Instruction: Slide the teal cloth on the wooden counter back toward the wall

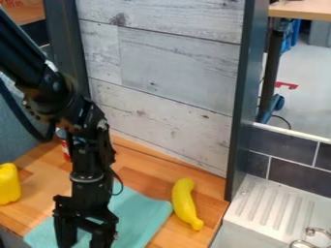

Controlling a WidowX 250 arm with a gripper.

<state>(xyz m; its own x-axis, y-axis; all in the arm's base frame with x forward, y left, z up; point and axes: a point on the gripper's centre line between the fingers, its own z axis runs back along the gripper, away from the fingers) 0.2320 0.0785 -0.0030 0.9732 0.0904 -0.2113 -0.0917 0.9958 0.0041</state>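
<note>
The black gripper (86, 237) hangs over the teal cloth (139, 210) at the lower left, pointing down. Its two fingers stand apart, and cloth shows between them. To its right, a yellow banana (184, 203) lies on the wooden counter beside the cloth's right edge. A yellow object (8, 184) stands at the far left edge of the view. Behind the arm is a red can-like object (65, 150), partly hidden by the arm.
A whitewashed plank wall (168, 72) rises behind the wooden counter (213, 191), with a dark post (240, 106) at its right. Beyond that post, a white sink with a ridged drainboard (275, 206) and a metal faucet fills the lower right.
</note>
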